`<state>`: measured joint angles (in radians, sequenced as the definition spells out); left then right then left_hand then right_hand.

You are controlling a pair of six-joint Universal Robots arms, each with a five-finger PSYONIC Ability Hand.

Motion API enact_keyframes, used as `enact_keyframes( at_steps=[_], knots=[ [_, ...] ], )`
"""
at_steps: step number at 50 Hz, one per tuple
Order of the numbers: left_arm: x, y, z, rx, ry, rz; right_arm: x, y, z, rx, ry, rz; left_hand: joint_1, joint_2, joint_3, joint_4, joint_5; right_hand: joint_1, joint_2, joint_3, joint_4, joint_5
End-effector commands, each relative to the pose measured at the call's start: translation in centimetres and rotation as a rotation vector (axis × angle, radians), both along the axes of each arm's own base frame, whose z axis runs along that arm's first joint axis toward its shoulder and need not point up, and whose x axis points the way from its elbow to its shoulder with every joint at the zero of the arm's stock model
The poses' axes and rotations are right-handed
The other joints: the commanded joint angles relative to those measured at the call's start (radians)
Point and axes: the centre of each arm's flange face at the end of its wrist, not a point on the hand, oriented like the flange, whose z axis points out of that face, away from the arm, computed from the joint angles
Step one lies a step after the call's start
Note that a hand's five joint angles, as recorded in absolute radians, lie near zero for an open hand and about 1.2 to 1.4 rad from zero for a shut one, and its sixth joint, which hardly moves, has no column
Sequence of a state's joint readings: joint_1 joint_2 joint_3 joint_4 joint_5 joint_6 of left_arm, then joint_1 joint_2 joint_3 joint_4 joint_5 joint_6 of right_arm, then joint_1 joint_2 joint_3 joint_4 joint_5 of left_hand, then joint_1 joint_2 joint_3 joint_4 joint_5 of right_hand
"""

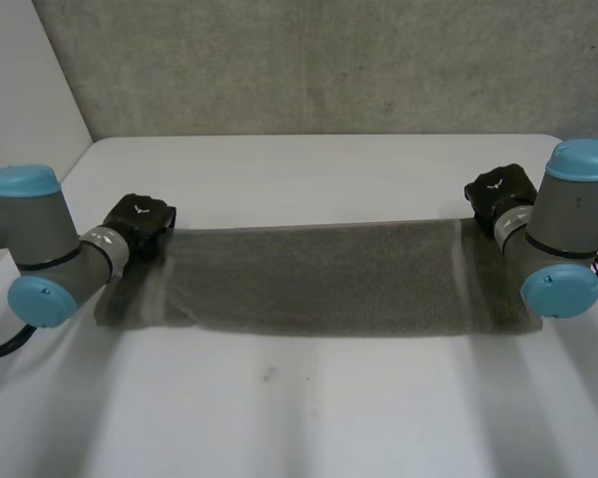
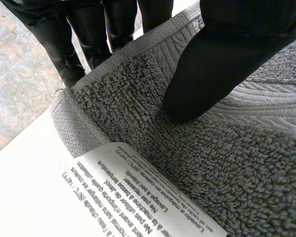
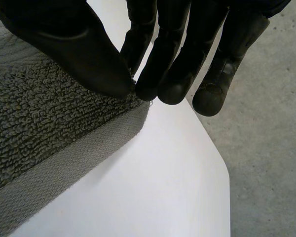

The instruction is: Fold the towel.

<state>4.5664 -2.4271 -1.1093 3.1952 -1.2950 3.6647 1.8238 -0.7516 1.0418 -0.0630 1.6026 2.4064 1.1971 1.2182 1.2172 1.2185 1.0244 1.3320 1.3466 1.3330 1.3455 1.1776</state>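
Observation:
A grey towel (image 1: 329, 277) is stretched flat and wide between my two hands, raised a little over the white table (image 1: 309, 169). My left hand (image 1: 140, 225) pinches the towel's far left corner: in the left wrist view the thumb (image 2: 212, 69) presses on the terry pile (image 2: 227, 163) and the fingers (image 2: 79, 44) sit behind the hem, next to a white care label (image 2: 143, 197). My right hand (image 1: 500, 195) pinches the far right corner, where thumb (image 3: 79, 54) and fingers (image 3: 172, 74) meet on the towel's corner (image 3: 133, 106).
The table's far edge meets a grey concrete wall (image 1: 319, 60). Under the towel the tabletop (image 1: 279, 408) runs bare toward the near side. In the right wrist view the table's corner (image 3: 222, 173) ends over a grey floor (image 3: 271, 138).

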Motion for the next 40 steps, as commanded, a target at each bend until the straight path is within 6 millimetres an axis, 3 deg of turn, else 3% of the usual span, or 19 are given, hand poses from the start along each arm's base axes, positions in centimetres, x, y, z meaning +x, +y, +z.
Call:
enact_keyframes(
  at_steps=[1,2,3,4,5,6,12,14,15,20,24,29,31,34,37,40],
  knots=[
    [-0.5,0.1,-0.7,0.010,-0.001,-0.012,0.1,-0.4,-0.8,0.011,0.007,-0.001,0.199,0.178,0.179,0.178,0.197,0.064,0.050,0.063,0.051,0.044],
    [-0.6,0.2,-0.8,0.011,-0.002,-0.016,0.1,-0.5,-1.0,0.012,0.010,-0.003,0.019,-0.002,-0.001,-0.002,0.017,0.064,0.050,0.063,0.051,0.044],
    [-0.7,0.3,-0.8,0.014,-0.003,-0.017,0.1,-0.5,-1.0,0.012,0.014,-0.009,-0.421,-0.442,-0.441,-0.443,-0.423,-0.307,-0.321,-0.308,-0.320,-0.327],
    [-0.7,0.3,-0.8,0.014,-0.003,-0.017,0.1,-0.5,-1.0,0.012,0.014,-0.009,-0.426,-0.447,-0.446,-0.447,-0.428,-0.310,-0.325,-0.311,-0.324,-0.331],
    [-0.8,0.4,-0.9,0.017,-0.004,-0.019,0.0,-0.4,-1.1,0.015,0.017,-0.018,-0.911,-0.932,-0.931,-0.933,-0.913,-0.930,-0.944,-0.931,-0.943,-0.950],
    [-0.9,0.5,-0.9,0.018,-0.006,-0.021,0.2,-0.3,-0.9,0.009,0.017,-0.024,-0.997,-1.018,-1.018,-1.019,-0.999,-1.157,-1.172,-1.158,-1.171,-1.178],
    [-0.9,0.8,-0.4,0.018,-0.002,-0.021,0.1,-0.1,0.4,-0.012,0.002,-0.036,-1.023,-1.044,-1.043,-1.044,-1.024,-1.157,-1.172,-1.158,-1.171,-1.178],
    [-0.9,1.1,0.6,0.007,0.005,-0.021,0.0,0.4,2.3,-0.042,-0.024,-0.036,-1.023,-1.044,-1.043,-1.044,-1.024,-1.157,-1.172,-1.158,-1.171,-1.178],
    [-0.9,1.1,0.6,0.007,0.005,-0.021,0.0,0.4,2.3,-0.043,-0.024,-0.036,-1.023,-1.044,-1.043,-1.044,-1.024,-1.157,-1.172,-1.158,-1.171,-1.178],
    [-0.7,2.9,2.7,0.021,0.051,-0.009,-0.6,2.3,5.3,-0.054,-0.115,-0.042,-1.023,-1.044,-1.043,-1.044,-1.024,-1.157,-1.172,-1.158,-1.171,-1.178],
    [-0.4,4.4,3.6,0.034,0.073,-0.004,-1.2,3.7,5.9,-0.033,-0.138,-0.041,-1.023,-1.044,-1.043,-1.044,-1.024,-1.157,-1.172,-1.158,-1.171,-1.178],
    [0.0,6.7,4.4,0.049,0.093,0.001,-1.5,6.6,5.4,0.035,-0.137,0.001,-1.023,-1.044,-1.043,-1.044,-1.024,-1.157,-1.172,-1.158,-1.171,-1.178],
    [0.3,7.9,4.7,0.032,0.107,0.007,-1.7,8.4,4.4,0.090,-0.132,0.026,-1.023,-1.044,-1.043,-1.044,-1.024,-1.157,-1.172,-1.158,-1.171,-1.178],
    [0.5,8.5,4.8,0.027,0.117,0.013,-2.0,9.1,3.8,0.119,-0.129,0.027,-1.023,-1.044,-1.043,-1.044,-1.024,-1.157,-1.172,-1.158,-1.171,-1.178],
    [0.8,9.6,4.8,0.022,0.161,0.027,-4.1,10.2,1.5,0.215,-0.122,-0.007,-1.023,-1.044,-1.043,-1.044,-1.024,-1.133,-1.147,-1.134,-1.146,-1.153],
    [0.9,9.9,4.7,0.027,0.178,0.033,-4.5,10.4,0.8,0.237,-0.125,-0.009,-1.023,-1.044,-1.043,-1.044,-1.024,-1.112,-1.127,-1.113,-1.126,-1.132]
  ],
)
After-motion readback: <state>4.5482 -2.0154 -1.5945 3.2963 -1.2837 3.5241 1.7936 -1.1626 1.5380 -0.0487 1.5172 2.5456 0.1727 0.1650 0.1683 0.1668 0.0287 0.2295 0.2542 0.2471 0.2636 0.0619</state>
